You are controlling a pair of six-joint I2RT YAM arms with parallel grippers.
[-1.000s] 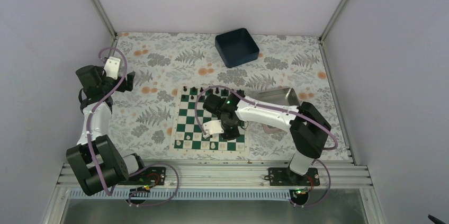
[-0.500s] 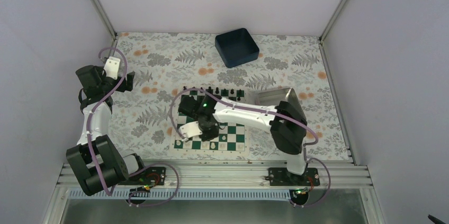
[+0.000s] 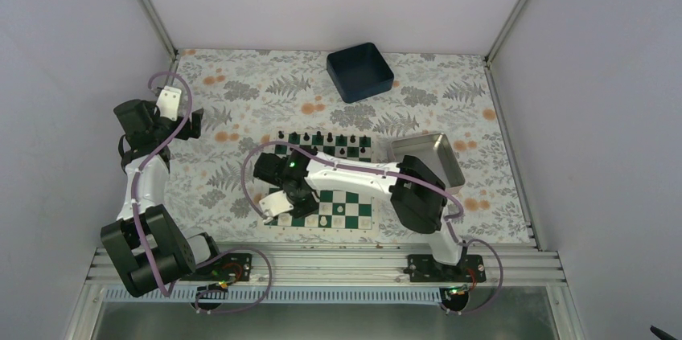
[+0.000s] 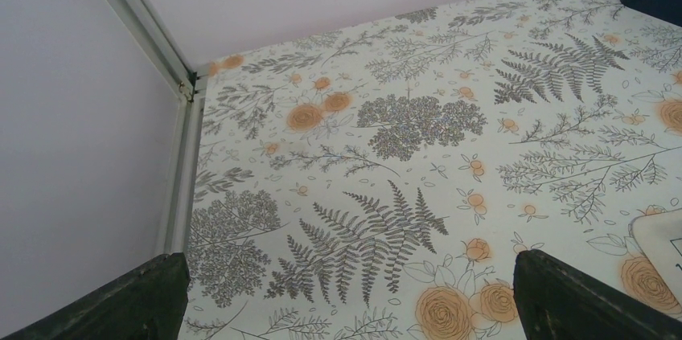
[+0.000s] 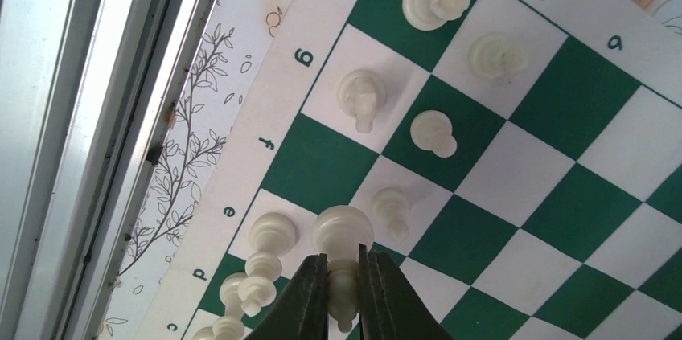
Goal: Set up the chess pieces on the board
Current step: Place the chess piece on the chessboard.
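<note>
- While the overhead view takes in two arms, one flat square chessboard [image 3: 347,195] of dark green and white squares with a cream border, one dark blue square bin [image 3: 359,71] and one silver metal tray [image 3: 426,157], the pieces there are too small to count.
- The right wrist view shows eight small white plastic chess pieces [image 5: 433,131] clearly and a ninth cut off by the bottom edge. They sit in the two rows of squares nearest the lettered border.
- The right gripper [image 5: 342,266] has its dark fingers [image 5: 304,300] closed to a narrow gap on the stem of the held white piece [image 5: 342,227]. The piece's round base shows just past the fingertips, near the letter e. Whether it touches the board cannot be told.
- The left gripper [image 4: 347,276] hangs well apart from the board over the floral tablecloth [image 4: 386,131]. Its fingers sit wide apart at the bottom corners of its view, with nothing between them.
- Only the overhead view shows a row of small black chess pieces [image 3: 331,141] along the board's far edge, and the right arm stretched across to the board's near left corner.
- Only the right wrist view clearly shows the border letters and numbers.
</note>
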